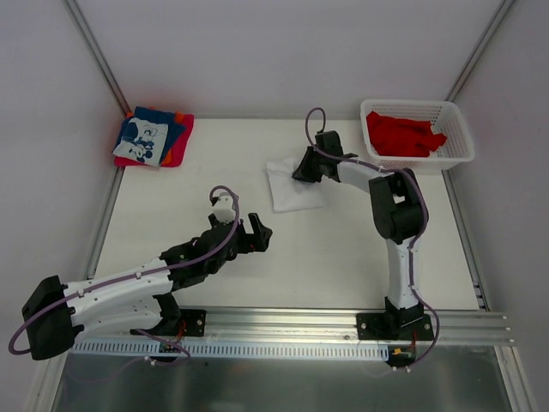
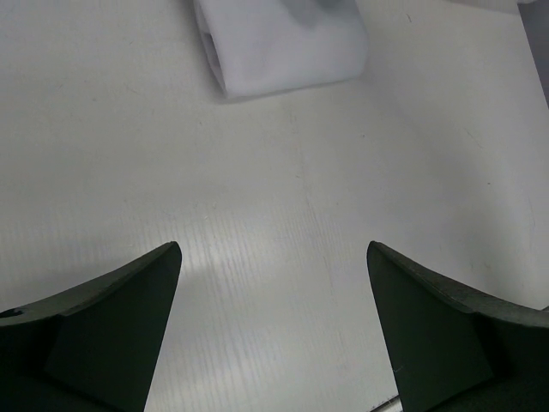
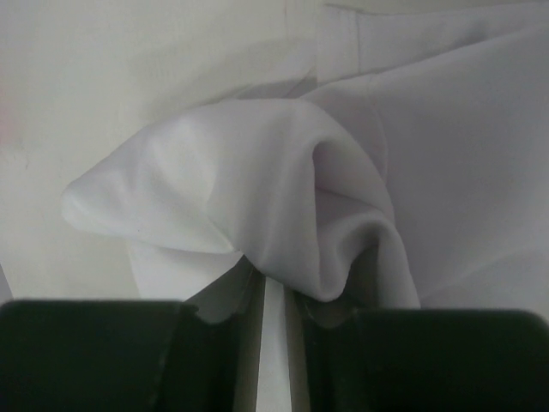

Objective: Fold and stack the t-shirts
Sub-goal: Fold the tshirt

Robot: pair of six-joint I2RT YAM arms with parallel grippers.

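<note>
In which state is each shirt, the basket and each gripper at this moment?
white t-shirt: partly folded, bunched at the right gripper.
red t-shirts: crumpled, unfolded, in the basket.
folded t-shirts: stacked, far left corner.
basket: upright.
left gripper: open, above the table, holding nothing.
right gripper: nearly closed on a fold of the white t-shirt.

Lying on the white table [image 1: 343, 257]: partly folded white t-shirt [image 1: 287, 190] near centre, folded t-shirts [image 1: 153, 137] stacked far left, lattice basket [image 1: 429, 161] far right.
</note>
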